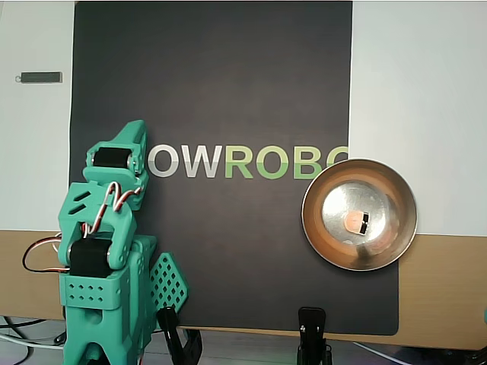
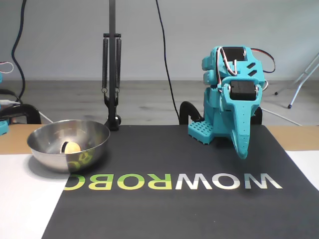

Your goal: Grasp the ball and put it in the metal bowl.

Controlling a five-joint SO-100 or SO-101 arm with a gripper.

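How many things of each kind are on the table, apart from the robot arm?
Ball: 1, lying inside the bowl
Metal bowl: 1
Black mat: 1
Small dark tag: 1
Total: 4

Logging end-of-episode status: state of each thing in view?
ball: inside the bowl, resting on its bottom, not held
metal bowl: upright on the mat edge, holding the ball
arm: folded at its base, away from the bowl
end effector: empty, pointing down over the mat; shut
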